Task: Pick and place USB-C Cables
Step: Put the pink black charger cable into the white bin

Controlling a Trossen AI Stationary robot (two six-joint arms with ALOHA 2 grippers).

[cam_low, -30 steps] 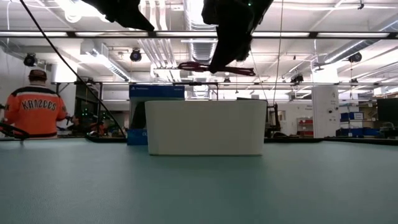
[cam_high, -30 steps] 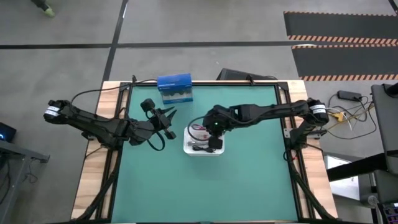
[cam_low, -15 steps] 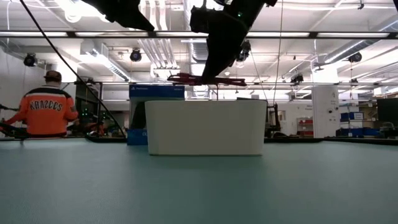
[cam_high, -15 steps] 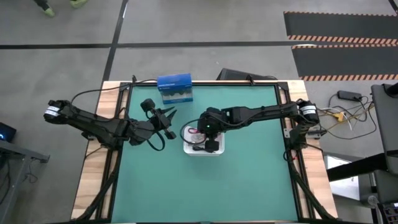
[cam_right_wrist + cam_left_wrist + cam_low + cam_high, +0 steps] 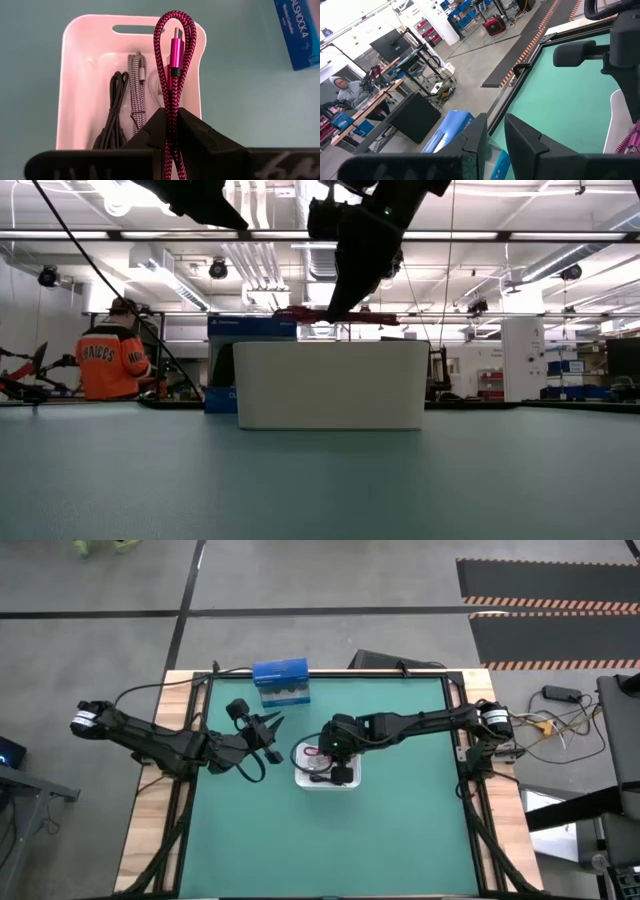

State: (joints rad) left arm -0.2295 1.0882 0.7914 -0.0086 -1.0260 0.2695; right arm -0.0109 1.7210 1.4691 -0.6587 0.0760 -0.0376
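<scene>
While carried over the bin, risks listed below:

right gripper (image 5: 170,125): clamped tight on magenta cable (image 5: 171,65), hanging above white tray (image 5: 70,75); sits over the tray's blue-box side in the high view (image 5: 335,748).
magenta cable: folded loop, pinched low between the fingers, loop and metal plug sticking out well past the tips; in the low view (image 5: 335,315) reads as a flat strand just above the tray rim (image 5: 330,345), not yet inside.
tray contents: black cable (image 5: 112,115) and grey braided cable (image 5: 136,90) lying side by side on the floor; pale cable barely visible beside the grey one, cannot confirm more.
left gripper (image 5: 492,132): parked over the mat, well clear of the tray, fingers slightly parted, holding nothing.
risk 1: long overhang past the fingertips; if released this high, likely to flop across the rim and slide out onto green mat (image 5: 400,830).
risk 2: loop end may catch the tray wall on the way down, tipping or shoving the light tray.
risk 3: descending too deep could press fingers onto the black and grey cables, snagging one on retreat.
risk 4: braid may cling to finger pads on opening, dragging the cable back out.
blue box (image 5: 281,681): near the tray's far side, clear of the arm for now; low risk.
call: centre over the open floor area, lower partway, then let go.
</scene>
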